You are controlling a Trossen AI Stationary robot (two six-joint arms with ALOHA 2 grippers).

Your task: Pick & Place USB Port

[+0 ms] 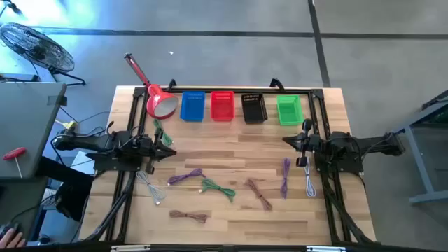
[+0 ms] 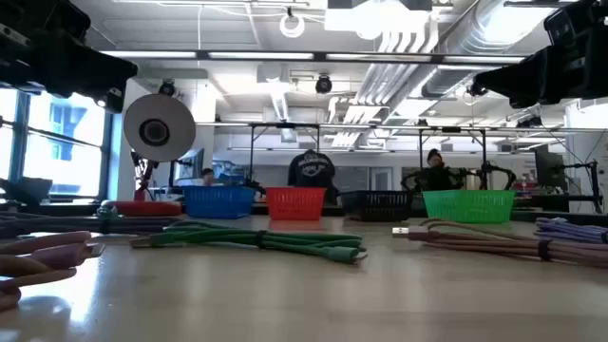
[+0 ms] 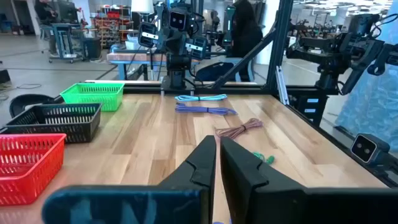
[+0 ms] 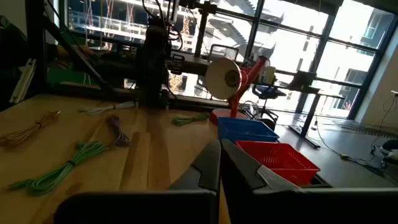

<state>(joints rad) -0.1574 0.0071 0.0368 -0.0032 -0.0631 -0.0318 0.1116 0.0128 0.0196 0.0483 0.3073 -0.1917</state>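
Looks like the pre-grasp stage: nothing is picked yet, both arms parked w/ nothing held. Left hand [image 1: 166, 148] sits at the worktop's [image 1: 231, 143] left side, fingers pressed together w/ only a thin slit btwn them in its wrist view; right hand [image 1: 288, 140] sits at the right side, fingers likewise closed on nothing. Task's things, the USB cables, lie loose on the front half of the worktop, bar a second green one at the back left by the lamp: white cable [image 1: 150, 187] near the left arm, purple-yellow cable [image 1: 184, 177], green cable [image 1: 218, 188] mid-worktop, brown cable [image 1: 188, 216] nearest the front edge, reddish-brown cable [image 1: 259, 194], purple cable [image 1: 285, 176] and light-blue cable [image 1: 309, 183] just beside the right arm. 4 bins line the back: blue basket [image 1: 192, 106], red basket [image 1: 222, 106], black basket [image 1: 254, 108], green basket [image 1: 288, 110], plus a red desk lamp [image 1: 154, 94] at the back left. Next move, by my read: 1 hand must open, drop over 1 cable's bundled middle, pinch, lift, carry to a basket; which basket, can't tell. Room: wide bare strip btwn most cables and baskets, good for transit. Watch the lamp head touching or nearly touching the blue basket's left side, the black frame rails along the sides and back, and the brown cable close to the front edge. Cables sit apart, so a single pick seems doable.
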